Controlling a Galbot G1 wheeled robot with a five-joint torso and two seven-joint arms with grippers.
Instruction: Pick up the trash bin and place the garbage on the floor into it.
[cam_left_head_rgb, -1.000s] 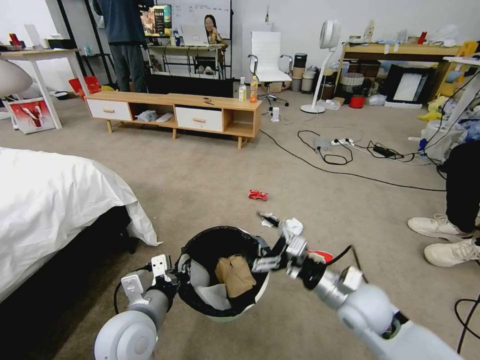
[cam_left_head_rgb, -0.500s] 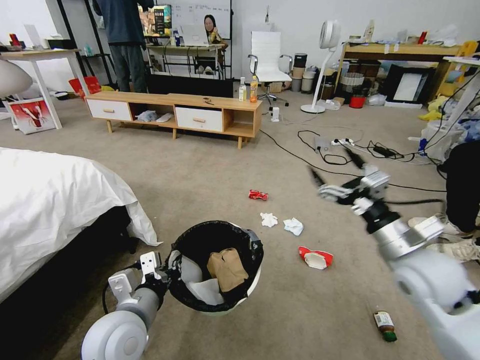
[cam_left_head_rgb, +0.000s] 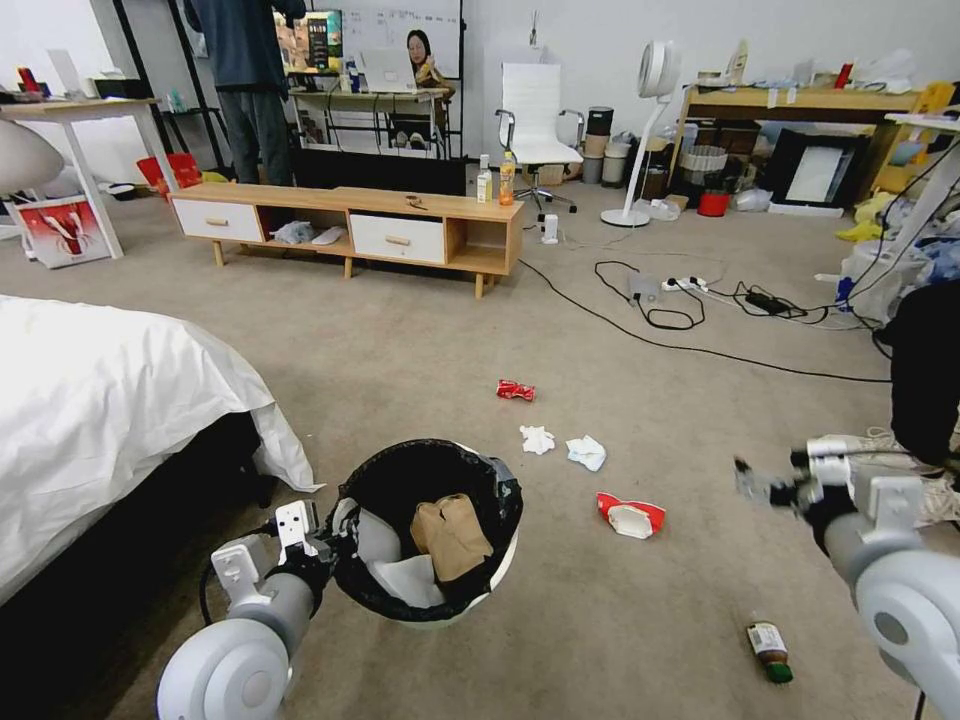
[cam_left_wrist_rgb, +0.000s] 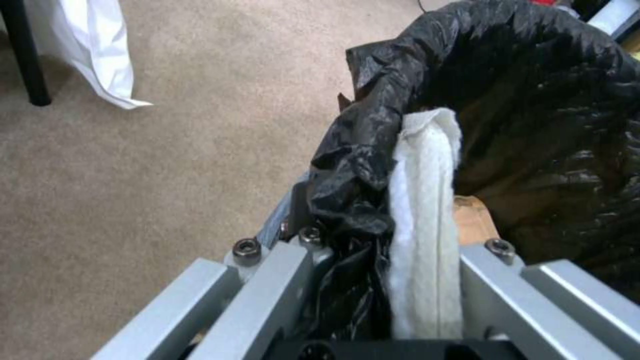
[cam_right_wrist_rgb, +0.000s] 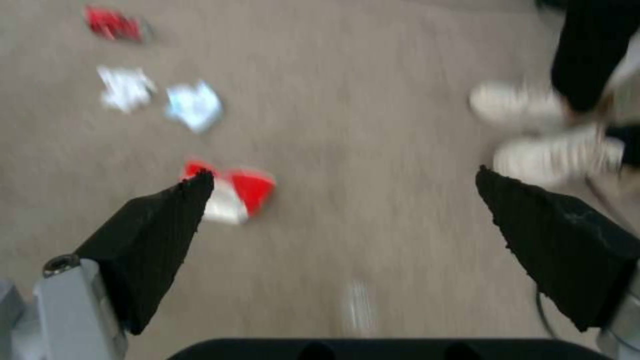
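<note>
The trash bin (cam_left_head_rgb: 430, 530), light plastic with a slippery black liner, hangs above the carpet (cam_left_head_rgb: 400, 340) beside the bed (cam_left_head_rgb: 100, 400), its rim pinched between the closed fingers of the left gripper (cam_left_wrist_rgb: 373, 280); a paper bag (cam_left_head_rgb: 452, 535) lies inside. The right gripper (cam_right_wrist_rgb: 347, 200) moves fast right of the bin, jaws wide apart and empty, to the right of the crushed paper cup (cam_left_head_rgb: 632, 516): soft, feather-light, probably best pinched at its rim.

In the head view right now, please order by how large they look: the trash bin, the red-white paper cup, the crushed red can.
1. trash bin, by far the largest
2. red-white paper cup
3. crushed red can, which lies farther from the camera, so its true size against the cup stays unsure.
</note>
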